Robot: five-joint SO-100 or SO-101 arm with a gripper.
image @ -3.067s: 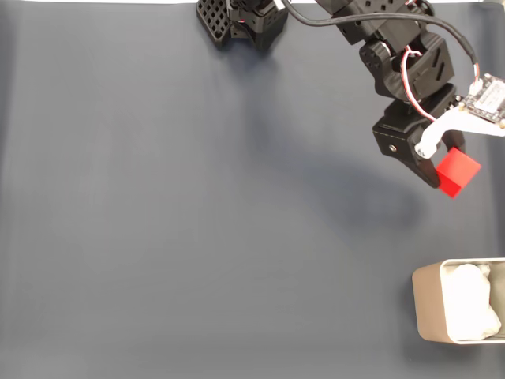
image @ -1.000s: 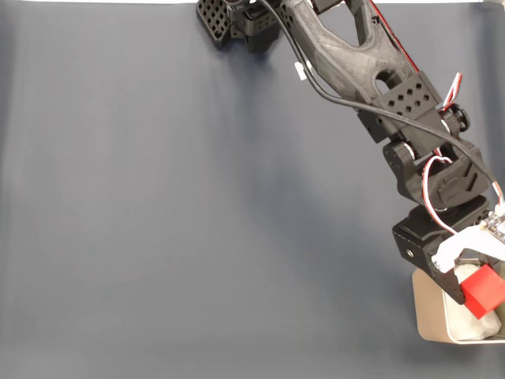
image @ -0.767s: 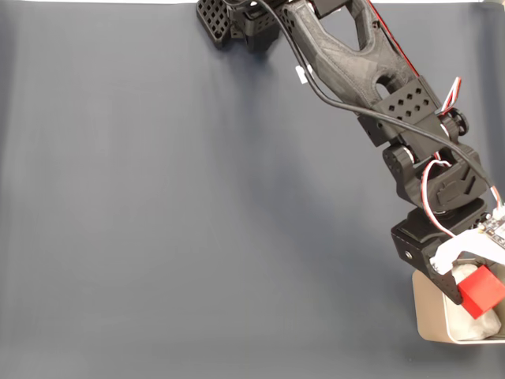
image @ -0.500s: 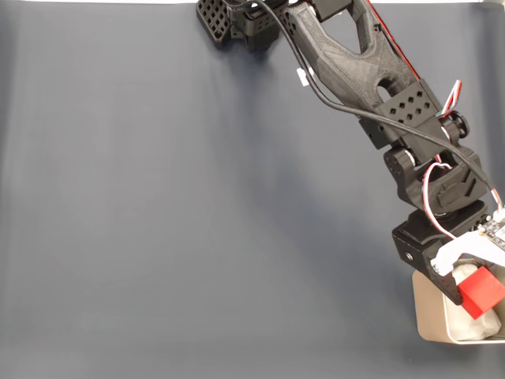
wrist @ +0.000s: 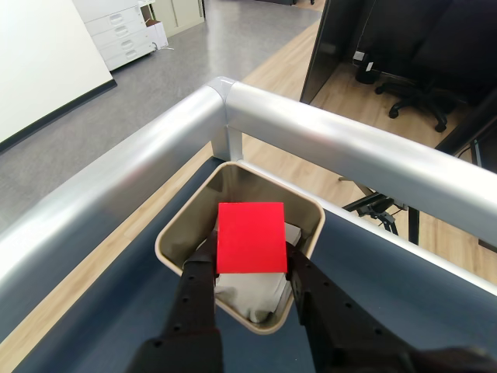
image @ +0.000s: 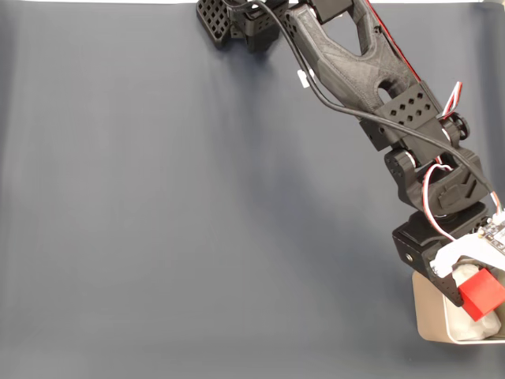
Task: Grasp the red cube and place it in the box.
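The red cube (image: 481,294) (wrist: 250,237) is held between the black fingers of my gripper (image: 472,290) (wrist: 248,260), which is shut on it. In the fixed view the cube hangs over the beige box (image: 427,312) at the bottom right corner of the dark mat. The wrist view looks down past the cube into the box (wrist: 175,237), whose white padding (wrist: 248,294) shows below the cube. The cube is above the box's opening, not resting inside.
The arm's base (image: 241,20) sits at the top edge of the dark grey mat (image: 197,213). A silver metal rail (wrist: 311,136) runs along the table's edge just beyond the box. Office chairs and floor lie past it.
The gripper carried the red cube from the upper right down over the box. In the last second it has barely shifted, staying over the opening.
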